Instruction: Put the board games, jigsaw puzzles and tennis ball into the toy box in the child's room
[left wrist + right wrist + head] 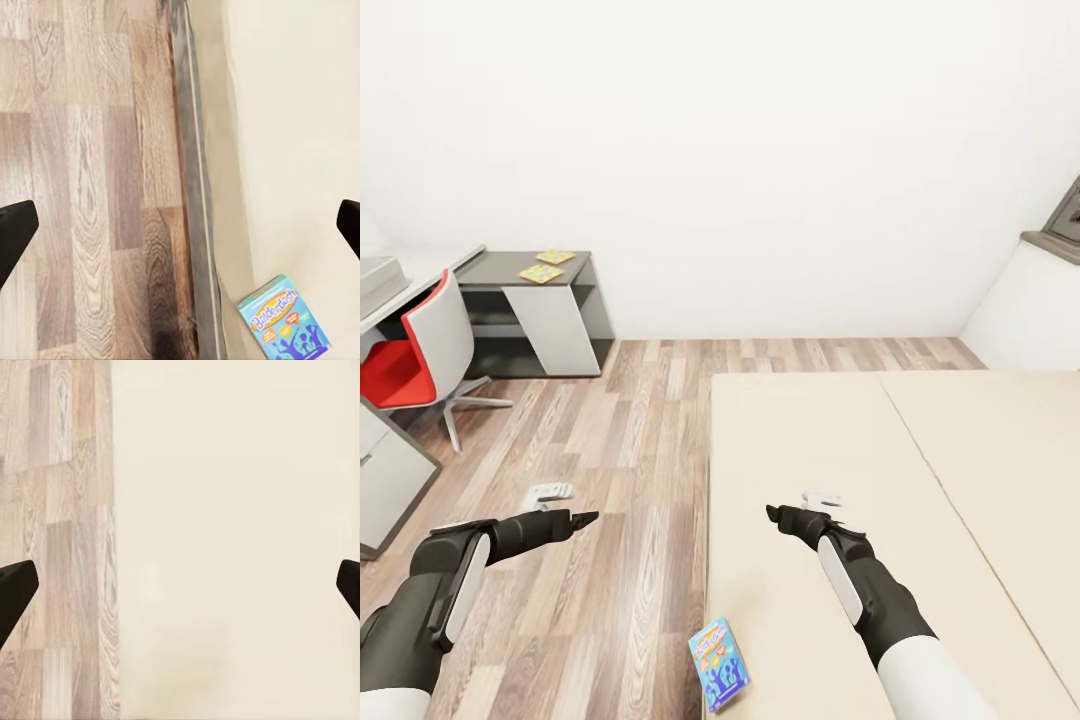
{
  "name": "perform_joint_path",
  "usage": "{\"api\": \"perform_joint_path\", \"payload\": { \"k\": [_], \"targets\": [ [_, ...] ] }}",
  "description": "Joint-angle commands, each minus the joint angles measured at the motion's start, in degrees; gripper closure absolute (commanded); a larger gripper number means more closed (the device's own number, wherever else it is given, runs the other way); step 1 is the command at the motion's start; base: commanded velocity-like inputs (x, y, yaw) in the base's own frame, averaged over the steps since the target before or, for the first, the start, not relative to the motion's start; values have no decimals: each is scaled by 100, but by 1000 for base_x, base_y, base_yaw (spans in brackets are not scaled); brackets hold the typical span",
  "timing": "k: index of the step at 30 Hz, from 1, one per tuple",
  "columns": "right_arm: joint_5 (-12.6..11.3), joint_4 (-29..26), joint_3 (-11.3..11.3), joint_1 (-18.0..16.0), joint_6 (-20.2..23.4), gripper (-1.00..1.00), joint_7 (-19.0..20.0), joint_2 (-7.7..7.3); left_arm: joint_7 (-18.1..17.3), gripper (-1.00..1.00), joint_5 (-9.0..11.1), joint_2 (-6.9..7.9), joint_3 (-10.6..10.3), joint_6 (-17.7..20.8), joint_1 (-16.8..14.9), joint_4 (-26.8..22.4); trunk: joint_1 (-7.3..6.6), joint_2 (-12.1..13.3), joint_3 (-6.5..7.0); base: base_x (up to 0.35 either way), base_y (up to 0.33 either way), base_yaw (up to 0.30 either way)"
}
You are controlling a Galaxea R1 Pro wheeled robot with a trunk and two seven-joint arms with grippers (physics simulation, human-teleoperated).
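So both my claws are spread wide and empty right now. My left claw (582, 520) hangs over the wood floor (620, 480) beside the bed (800, 440), my right claw (772, 513) over the mattress. The blue board game (718, 664) lies flat at the bed's near edge, below and behind both claws, closer to my body. I'd say pull the right claw back, come down over a short side, and pinch across the box's thickness. The jigsaw puzzles (547, 266) sit far off on the dark tabletop (500, 268).
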Motion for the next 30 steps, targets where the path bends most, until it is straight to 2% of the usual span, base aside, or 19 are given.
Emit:
{"api": "perform_joint_path", "payload": {
  "k": [1,30],
  "targets": [
    [-28,-8,3,-3,28,-100,-13,-1,-16,-100,11,-1,7,44,-5,-4,4,-10,0,0,0,0],
    [-37,-8,3,-3,32,-100,11,-9,-18,-100,19,-1,9,44,-5,-4,4,-10,277,0,0,0]
  ]
}}
